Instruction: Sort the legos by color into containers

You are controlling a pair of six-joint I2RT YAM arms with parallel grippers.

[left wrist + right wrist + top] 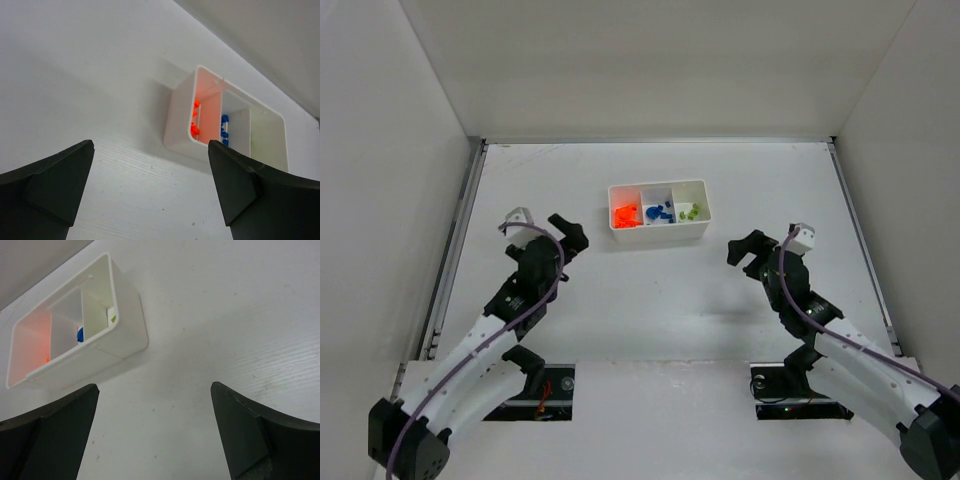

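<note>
White tray (658,232); orange-red legos (626,215), blue legos (658,212), yellow-green legos (690,211); white table (620,300).

No text, label, brand, number or sign is legible on the white compartment tray (658,232) or the surface (650,305).

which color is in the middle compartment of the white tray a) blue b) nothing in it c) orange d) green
a: the top view shows the blue legos in the middle section of the tray, with the orange legos in the left section and the green legos in the right one.
</note>
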